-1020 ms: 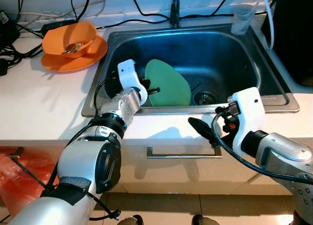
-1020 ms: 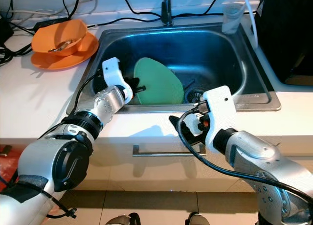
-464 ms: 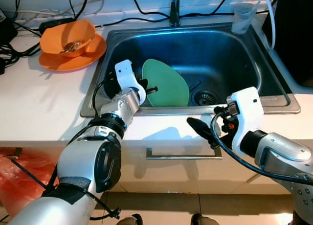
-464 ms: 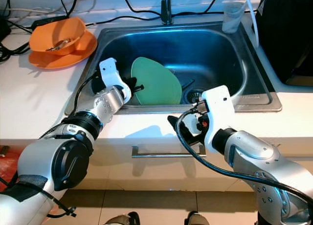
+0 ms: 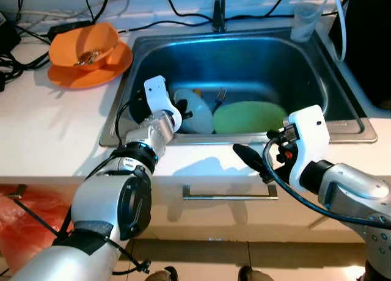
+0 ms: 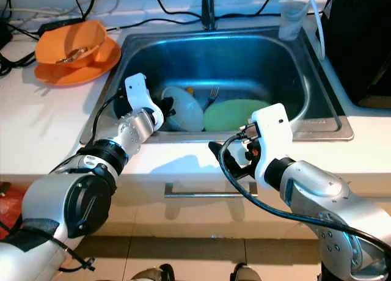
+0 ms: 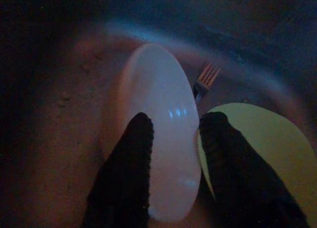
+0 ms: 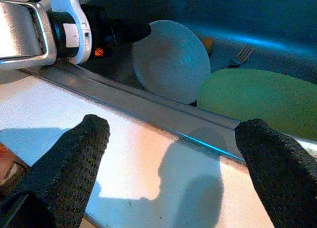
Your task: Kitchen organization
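The left gripper [image 7: 171,139] is down inside the steel sink [image 5: 317,79], at its left side. Its two black fingers [image 7: 131,158] are a little apart, one on each side of the edge of a white plate [image 5: 194,104]. I cannot tell if they are pinching it or just near it. The white plate stands up on its edge, leaning toward the left wall of the sink.

Just beside the white plate lies a green plate [image 5: 250,117]. It is low in the sink, close to the front wall, and nearly flat. A fork [image 5: 220,96] lies on the sink floor behind the two plates, with its prongs pointing to the back. Something small and orange peeks out behind the white plate, but it is too small to name.

The right gripper [image 8: 171,153] hangs over the white worktop [image 5: 49,128] at the front edge of the sink, a little above it. Its fingers [image 8: 79,153] are spread wide apart and hold nothing.

On the worktop to the left of the sink sits an orange bowl [image 5: 85,46] on an orange plate [image 5: 91,73]. There is something small inside the bowl. A clear plastic cup [image 5: 303,24] stands at the back right corner of the sink. The tap [image 5: 218,15] stands behind the sink, and black cables [image 5: 177,15] run along the back wall.
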You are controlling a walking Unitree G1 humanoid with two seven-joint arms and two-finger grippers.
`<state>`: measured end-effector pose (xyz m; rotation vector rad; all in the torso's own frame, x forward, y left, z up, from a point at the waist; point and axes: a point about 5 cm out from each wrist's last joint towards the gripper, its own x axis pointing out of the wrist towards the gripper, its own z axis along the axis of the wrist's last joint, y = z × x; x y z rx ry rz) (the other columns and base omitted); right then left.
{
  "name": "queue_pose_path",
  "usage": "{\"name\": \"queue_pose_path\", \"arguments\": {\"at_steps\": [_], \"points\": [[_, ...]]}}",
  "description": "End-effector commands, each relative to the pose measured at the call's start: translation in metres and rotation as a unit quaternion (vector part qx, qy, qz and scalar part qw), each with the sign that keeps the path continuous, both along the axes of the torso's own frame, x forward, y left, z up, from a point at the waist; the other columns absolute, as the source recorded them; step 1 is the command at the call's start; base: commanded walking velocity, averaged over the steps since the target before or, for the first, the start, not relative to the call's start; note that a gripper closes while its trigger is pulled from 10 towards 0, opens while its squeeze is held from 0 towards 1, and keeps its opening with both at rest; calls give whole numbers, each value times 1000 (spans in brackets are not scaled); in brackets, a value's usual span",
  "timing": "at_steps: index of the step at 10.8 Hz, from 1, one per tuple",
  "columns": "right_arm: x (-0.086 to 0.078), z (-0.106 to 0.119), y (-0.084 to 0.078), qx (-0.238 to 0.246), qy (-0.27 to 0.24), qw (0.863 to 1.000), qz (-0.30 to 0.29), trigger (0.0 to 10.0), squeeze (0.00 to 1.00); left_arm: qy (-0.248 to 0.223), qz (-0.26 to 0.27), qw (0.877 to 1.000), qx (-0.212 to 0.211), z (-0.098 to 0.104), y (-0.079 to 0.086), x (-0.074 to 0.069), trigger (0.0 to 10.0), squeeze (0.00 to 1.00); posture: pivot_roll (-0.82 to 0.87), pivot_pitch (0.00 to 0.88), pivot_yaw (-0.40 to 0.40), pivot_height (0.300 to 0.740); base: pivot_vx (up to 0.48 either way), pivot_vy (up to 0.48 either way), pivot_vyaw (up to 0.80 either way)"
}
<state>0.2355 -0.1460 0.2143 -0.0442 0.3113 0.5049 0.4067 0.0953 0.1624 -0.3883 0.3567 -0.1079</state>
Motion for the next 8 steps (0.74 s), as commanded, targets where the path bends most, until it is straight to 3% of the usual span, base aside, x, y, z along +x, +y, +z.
{"name": "queue_pose_path", "arguments": {"at_steps": [1, 4, 8], "points": [[-2, 1, 3, 1, -2, 1000, 9, 10000, 0, 53, 9, 998, 10, -26, 8, -9, 10000, 1000, -150, 162, 105, 740, 0, 0, 0], [-1, 0, 3, 1, -1, 1000, 10, 10000, 0, 52, 9, 999, 3, -25, 9, -9, 10000, 1000, -147, 158, 100, 740, 0, 0, 0], [6, 2, 5, 4, -8, 1000, 16, 10000, 0, -8, -3, 1000, 19, -3, 13, 0, 10000, 1000, -112, 140, 85, 740, 0, 0, 0]]}}
